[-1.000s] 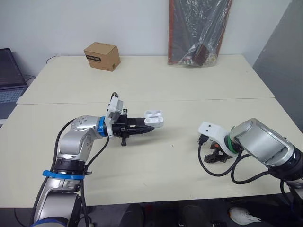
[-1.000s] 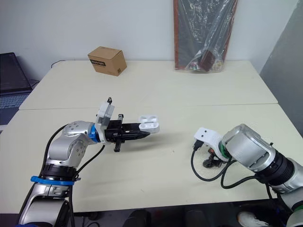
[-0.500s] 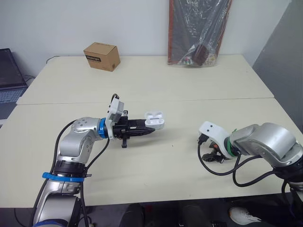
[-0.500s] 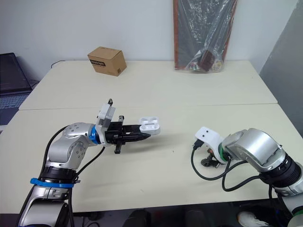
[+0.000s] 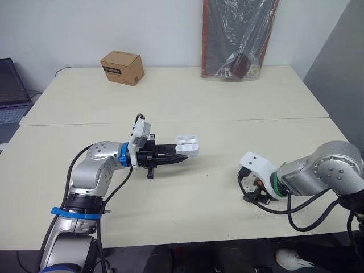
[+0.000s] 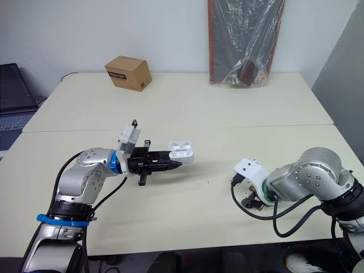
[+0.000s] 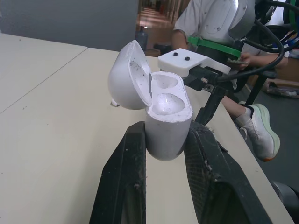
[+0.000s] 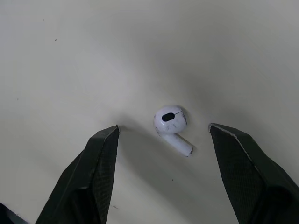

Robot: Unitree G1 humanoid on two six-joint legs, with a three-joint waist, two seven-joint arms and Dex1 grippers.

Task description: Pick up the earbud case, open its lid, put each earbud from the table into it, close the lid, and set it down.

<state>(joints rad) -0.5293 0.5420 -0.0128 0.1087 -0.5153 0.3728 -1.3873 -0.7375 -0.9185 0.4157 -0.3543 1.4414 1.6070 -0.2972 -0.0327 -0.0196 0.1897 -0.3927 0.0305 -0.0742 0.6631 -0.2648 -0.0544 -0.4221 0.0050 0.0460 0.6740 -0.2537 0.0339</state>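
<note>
My left gripper (image 5: 180,153) is shut on the white earbud case (image 5: 187,144), held a little above the table's middle. In the left wrist view the case (image 7: 166,126) has its lid swung open and both wells are empty. My right gripper (image 5: 252,192) points down at the table near the front right. Seen from the right wrist, its fingers (image 8: 93,168) are open with a white earbud (image 8: 170,122) lying on the table between them, touching neither. A small white piece (image 7: 113,103) lies on the table just behind the lid; I cannot tell what it is.
A cardboard box (image 5: 121,67) sits at the far left of the table (image 5: 187,108). A dark plastic bag (image 5: 239,37) leans on the wall a little right of centre. A laptop (image 5: 11,94) stands off the left edge. A shoe (image 5: 291,259) shows beyond the front edge.
My right gripper has stayed low over the table while its elbow swung out to the right. The left gripper with the open case has edged slightly right.
</note>
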